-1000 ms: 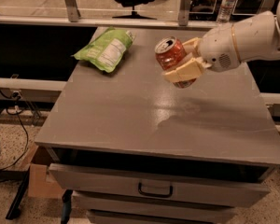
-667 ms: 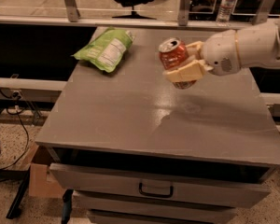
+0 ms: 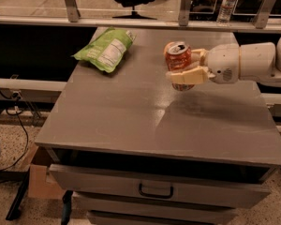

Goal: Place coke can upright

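Observation:
The red coke can (image 3: 178,60) is held nearly upright, silver top with pull tab facing up, just above the grey table top (image 3: 131,116) right of centre. My gripper (image 3: 187,67) reaches in from the right and is shut on the can, its cream fingers (image 3: 189,76) wrapped around the can's body. The can's bottom is partly hidden by the near finger, but it hangs clear of the table.
A green chip bag (image 3: 105,48) lies at the table's back left. A clear water bottle (image 3: 227,3) stands beyond the back rail. Drawers with a handle (image 3: 155,190) sit below the table's front edge. A cardboard box (image 3: 40,179) is on the floor left.
The can has been turned from tilted to nearly upright. The arm has swung more level, and the can has shifted slightly right and down.

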Controlling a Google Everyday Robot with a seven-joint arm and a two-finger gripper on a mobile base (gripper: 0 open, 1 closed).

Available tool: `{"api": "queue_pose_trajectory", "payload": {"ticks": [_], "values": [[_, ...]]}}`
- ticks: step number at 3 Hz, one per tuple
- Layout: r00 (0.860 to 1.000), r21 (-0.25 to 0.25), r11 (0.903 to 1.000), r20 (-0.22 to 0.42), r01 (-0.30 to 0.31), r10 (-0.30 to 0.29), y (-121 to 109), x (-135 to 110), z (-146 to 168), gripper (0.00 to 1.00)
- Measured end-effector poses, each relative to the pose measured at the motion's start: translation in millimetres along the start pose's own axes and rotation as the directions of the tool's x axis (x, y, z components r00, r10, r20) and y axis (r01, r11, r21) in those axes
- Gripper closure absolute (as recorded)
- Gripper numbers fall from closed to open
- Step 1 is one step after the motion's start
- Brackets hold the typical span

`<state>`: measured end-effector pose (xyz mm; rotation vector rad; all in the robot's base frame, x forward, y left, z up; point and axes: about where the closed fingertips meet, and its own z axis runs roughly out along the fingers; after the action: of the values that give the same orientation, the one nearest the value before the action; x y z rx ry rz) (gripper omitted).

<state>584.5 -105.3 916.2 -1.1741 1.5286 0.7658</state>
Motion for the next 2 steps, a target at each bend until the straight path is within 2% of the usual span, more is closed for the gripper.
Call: {"api": "queue_pose_trajectory", "payload": {"ticks": [2], "values": [[0.994,-0.020,0.9992,0.100,-0.033,0.035,-3.9,27.6,1.7,1.00]]}}
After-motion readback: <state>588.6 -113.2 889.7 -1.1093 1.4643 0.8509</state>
